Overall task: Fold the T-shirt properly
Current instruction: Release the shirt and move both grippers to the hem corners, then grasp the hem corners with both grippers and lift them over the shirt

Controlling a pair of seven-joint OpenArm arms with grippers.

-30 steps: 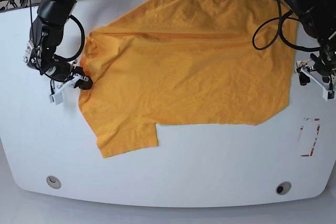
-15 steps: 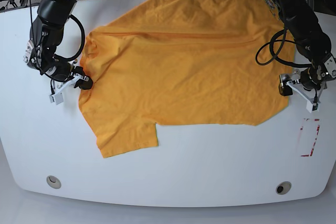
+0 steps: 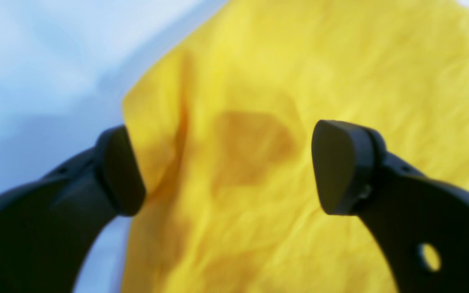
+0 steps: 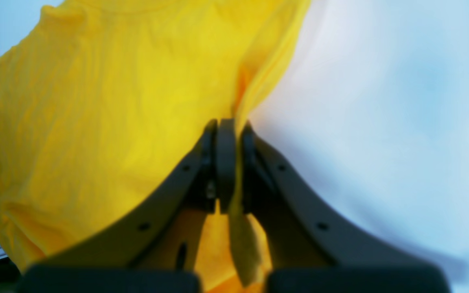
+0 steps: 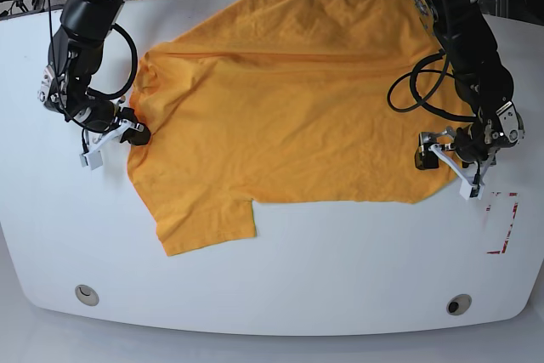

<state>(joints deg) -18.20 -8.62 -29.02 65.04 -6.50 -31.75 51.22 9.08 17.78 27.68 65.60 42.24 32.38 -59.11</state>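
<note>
The orange-yellow T-shirt [image 5: 297, 108] lies spread across the white table [image 5: 340, 261], one sleeve pointing toward the front left. At the base view's left, my right gripper [image 5: 129, 133] is shut on the shirt's edge near the collar; its wrist view shows a fold of fabric [image 4: 255, 73] pinched between the closed fingers [image 4: 226, 162]. At the base view's right, my left gripper [image 5: 446, 159] hangs open over the shirt's lower right corner. In the left wrist view its fingertips [image 3: 120, 175] straddle the shirt's edge [image 3: 340, 61], with nothing gripped.
A red-marked rectangle [image 5: 501, 223] sits on the table by the right edge, just beside my left gripper. Two round holes [image 5: 86, 295] [image 5: 459, 304] lie near the front edge. A black cable loop [image 5: 416, 82] hangs off the left arm over the shirt.
My left arm has swung in from the table's right edge onto the shirt's lower right corner, jaws still wide. The right arm has stayed put, shut on the shirt.
</note>
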